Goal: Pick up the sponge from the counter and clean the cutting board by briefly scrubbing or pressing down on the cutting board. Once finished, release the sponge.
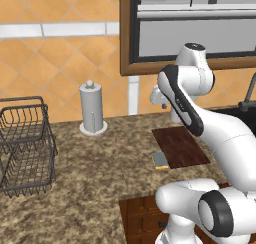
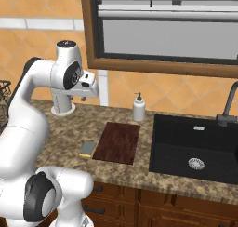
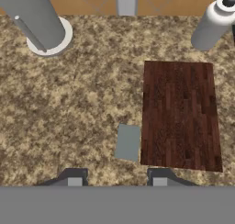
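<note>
From the hand view the claw [image 3: 117,176] hangs high over the surface [image 3: 69,113], its two dark tips spread apart with nothing between them. Just beyond the tips lies the sponge [image 3: 127,142], flat on the speckled surface, its grey-blue top up, right beside the near left corner of the cutting board [image 3: 180,115]; whether the two touch cannot be told. In the right base view the sponge [image 2: 87,148] sits at the board's [image 2: 117,142] left edge near the front, and in the left base view it [image 1: 160,160] lies at the near left corner of the board [image 1: 180,147]. Farther back, a white soap dispenser [image 2: 138,107] stands just behind the board's far right corner, by the wall. A paper towel holder [image 1: 92,109] stands to the left near the tiled wall. A black sink [image 2: 195,149] is set into the surface to the right of the board, and a wire basket [image 1: 25,145] stands well off to the left.
</note>
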Controlling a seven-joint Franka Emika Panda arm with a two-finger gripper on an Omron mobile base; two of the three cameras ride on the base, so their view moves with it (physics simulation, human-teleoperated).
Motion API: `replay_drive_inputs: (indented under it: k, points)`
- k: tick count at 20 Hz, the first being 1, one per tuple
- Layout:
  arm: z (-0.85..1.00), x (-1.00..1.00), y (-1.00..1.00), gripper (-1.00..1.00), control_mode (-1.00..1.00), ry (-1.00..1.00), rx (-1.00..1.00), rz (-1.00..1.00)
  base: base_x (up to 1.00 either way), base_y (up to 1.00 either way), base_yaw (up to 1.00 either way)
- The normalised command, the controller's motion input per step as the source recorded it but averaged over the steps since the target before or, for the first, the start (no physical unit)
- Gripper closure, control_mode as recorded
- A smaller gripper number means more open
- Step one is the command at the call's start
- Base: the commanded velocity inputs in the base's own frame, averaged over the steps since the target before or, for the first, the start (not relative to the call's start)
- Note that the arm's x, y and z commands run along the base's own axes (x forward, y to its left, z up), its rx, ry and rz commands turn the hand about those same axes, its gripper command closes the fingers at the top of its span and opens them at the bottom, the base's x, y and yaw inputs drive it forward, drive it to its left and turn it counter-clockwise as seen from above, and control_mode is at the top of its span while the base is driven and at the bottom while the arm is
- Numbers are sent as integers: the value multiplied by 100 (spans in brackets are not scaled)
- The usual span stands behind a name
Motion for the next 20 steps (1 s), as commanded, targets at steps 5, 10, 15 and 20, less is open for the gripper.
replay_drive_inputs:
  k: [5, 10, 15, 20]
  points:
    - [-31, -2, 0, -100, -100, 0, -2, -1, 0, 0, 0]
    - [-93, 6, 0, -100, -100, 2, 0, 0, 0, 0, 0]
    - [-81, 5, 0, -100, -100, 1, 0, 0, 0, 0, 0]
    - [-75, 0, 0, -100, -100, -2, 0, 0, 0, 0, 0]
